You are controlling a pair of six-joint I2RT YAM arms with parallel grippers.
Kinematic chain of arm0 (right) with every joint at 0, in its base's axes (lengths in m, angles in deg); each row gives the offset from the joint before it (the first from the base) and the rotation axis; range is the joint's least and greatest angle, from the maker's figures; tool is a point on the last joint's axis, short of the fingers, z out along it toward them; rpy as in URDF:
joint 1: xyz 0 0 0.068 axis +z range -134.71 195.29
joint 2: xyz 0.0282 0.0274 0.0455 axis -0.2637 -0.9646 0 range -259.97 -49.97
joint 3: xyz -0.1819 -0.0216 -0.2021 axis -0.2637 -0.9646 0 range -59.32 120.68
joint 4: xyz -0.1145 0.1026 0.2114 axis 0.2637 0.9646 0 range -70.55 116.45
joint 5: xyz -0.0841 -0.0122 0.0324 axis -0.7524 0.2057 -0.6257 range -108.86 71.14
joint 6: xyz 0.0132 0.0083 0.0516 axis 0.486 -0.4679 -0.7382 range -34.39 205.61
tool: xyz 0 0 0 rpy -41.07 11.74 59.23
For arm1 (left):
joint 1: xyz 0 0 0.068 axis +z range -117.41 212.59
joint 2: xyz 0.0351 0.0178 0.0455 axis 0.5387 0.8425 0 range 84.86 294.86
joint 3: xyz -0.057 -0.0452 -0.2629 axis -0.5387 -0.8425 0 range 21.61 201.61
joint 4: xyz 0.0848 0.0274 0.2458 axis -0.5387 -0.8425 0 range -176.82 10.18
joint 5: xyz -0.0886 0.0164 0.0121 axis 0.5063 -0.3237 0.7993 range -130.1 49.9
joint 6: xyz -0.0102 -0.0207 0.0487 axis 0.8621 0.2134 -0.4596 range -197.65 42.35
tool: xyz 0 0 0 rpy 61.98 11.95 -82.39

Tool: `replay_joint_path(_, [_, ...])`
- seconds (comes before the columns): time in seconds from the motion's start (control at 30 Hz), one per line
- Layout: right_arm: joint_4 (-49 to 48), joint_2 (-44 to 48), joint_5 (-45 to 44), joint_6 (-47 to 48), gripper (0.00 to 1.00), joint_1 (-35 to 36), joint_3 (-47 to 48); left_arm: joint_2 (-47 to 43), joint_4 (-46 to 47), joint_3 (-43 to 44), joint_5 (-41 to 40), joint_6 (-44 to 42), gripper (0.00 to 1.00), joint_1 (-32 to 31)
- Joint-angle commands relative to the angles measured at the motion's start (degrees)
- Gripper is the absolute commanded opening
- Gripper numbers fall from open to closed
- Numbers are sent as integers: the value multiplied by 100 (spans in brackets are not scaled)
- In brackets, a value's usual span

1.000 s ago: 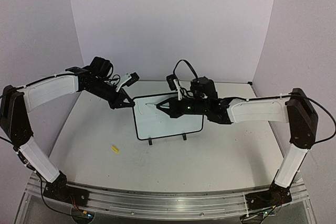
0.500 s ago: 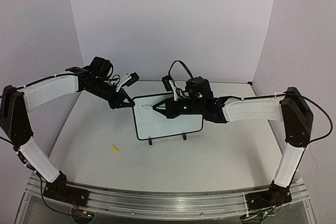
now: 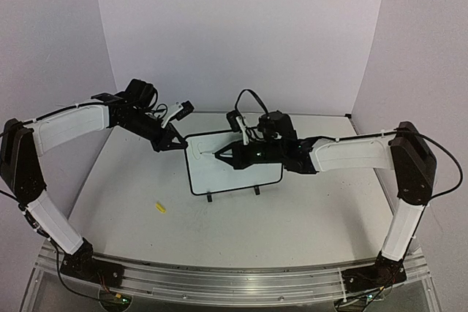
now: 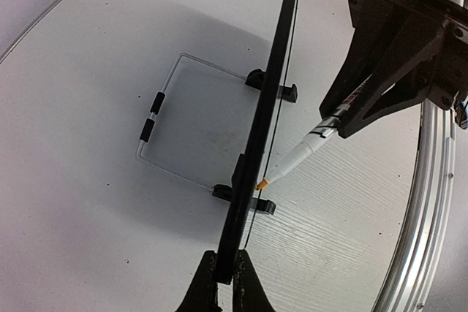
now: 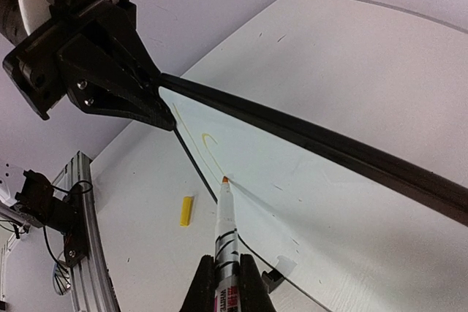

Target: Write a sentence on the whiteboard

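Whiteboard (image 3: 238, 174) stands on its feet mid-bench (image 3: 314, 210), nearer the far edge. Left gripper (image 3: 178, 144) is clenched on the board's upper left frame corner, probably bracing it so it doesn't tip or slide under pen pressure. Right gripper (image 3: 231, 156) is clamped round a marker (image 5: 224, 228). The tip is at the board's upper left, touching or just off it, can't tell which. By my read the sentence is barely started: two faint yellowish strokes (image 5: 208, 137) near the left gripper, unreadable. From above the ink shows only faintly. Yellow cap (image 3: 159, 207), likely the marker's, lies toward the near left corner.
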State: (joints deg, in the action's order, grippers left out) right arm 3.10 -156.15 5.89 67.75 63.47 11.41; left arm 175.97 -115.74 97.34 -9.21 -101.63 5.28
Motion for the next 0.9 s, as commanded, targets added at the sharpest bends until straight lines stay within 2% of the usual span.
replay_joint_path(0.0, [-53, 303, -484, 84, 0, -29, -33, -78, -69, 83, -629, -184, 0, 77])
replay_joint_path(0.3, [-19, 554, -567, 150, 0, -30, 9, -75, -68, 93, -630, -178, 0, 77])
replay_joint_path(0.87, [9, 269, -306, 160, 0, -27, 337, -54, -71, 93, -645, -177, 0, 76])
